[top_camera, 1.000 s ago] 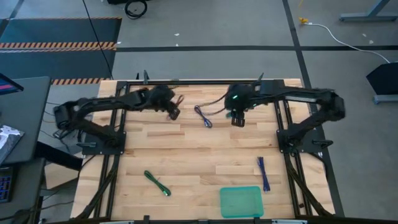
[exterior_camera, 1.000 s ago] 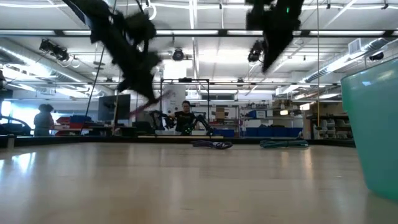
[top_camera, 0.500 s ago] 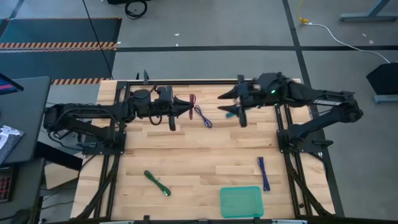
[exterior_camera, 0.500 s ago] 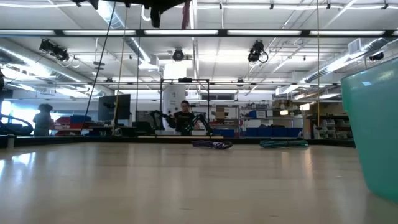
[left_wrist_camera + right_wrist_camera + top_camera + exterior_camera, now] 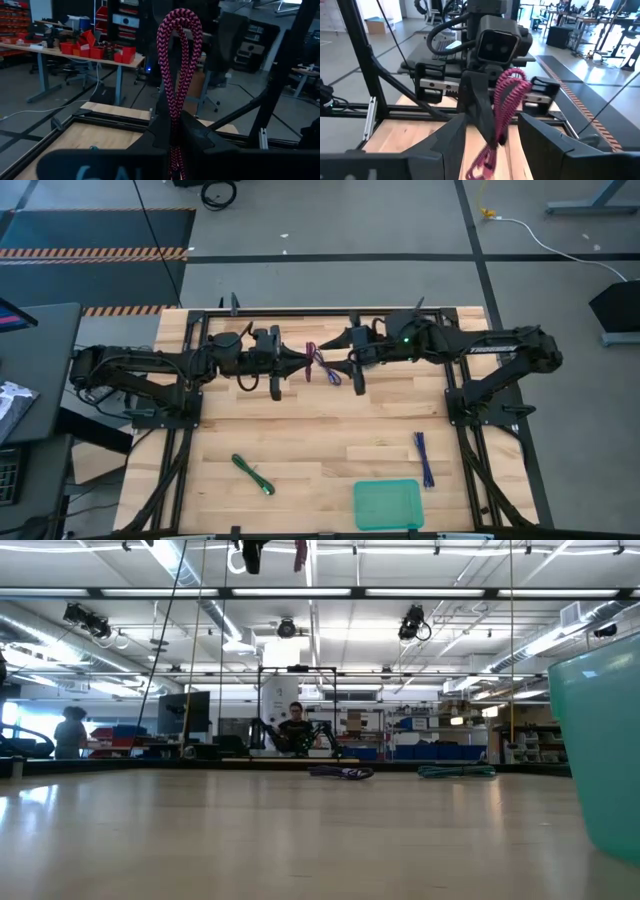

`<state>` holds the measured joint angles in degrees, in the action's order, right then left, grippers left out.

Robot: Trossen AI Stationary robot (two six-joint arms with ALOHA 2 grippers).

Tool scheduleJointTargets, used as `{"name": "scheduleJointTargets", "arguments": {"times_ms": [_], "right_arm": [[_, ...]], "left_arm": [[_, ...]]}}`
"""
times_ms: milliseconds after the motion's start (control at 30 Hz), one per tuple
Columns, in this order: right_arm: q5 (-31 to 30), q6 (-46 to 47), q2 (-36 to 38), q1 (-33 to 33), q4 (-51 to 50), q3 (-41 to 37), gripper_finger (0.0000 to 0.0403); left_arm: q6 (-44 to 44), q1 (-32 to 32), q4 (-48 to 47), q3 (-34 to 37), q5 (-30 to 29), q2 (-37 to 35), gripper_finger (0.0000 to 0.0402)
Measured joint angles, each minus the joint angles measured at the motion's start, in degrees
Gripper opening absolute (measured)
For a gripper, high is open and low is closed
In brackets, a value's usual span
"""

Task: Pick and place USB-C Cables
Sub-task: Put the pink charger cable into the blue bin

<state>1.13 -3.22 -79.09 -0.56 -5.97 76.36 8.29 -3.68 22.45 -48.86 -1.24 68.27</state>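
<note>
Five cables show: maroon cable held, four lying.

Maroon cable braided pink and black, pinched in dark left claw. Purple cable, teal cable, green cable and blue-violet cable on pale wood-plank surface. Teal tray. Black right claw.
</note>
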Motion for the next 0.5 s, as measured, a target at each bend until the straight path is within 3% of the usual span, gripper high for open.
{"name": "scheduleJointTargets", "arguments": {"times_ms": [333, 500], "right_arm": [[0.44, 0.63, -4.3, 0.02, 8.08, -0.02, 0.0185], [-0.02, 0.43, -4.94, 0.0, 9.48, -0.07, 0.013]], "left_arm": [[0.04, 1.02, -1.39, -0.02, -0.4, -0.11, 0.0025], [0.05, 1.07, -2.92, -0.02, -0.41, -0.07, 0.0025]]}}
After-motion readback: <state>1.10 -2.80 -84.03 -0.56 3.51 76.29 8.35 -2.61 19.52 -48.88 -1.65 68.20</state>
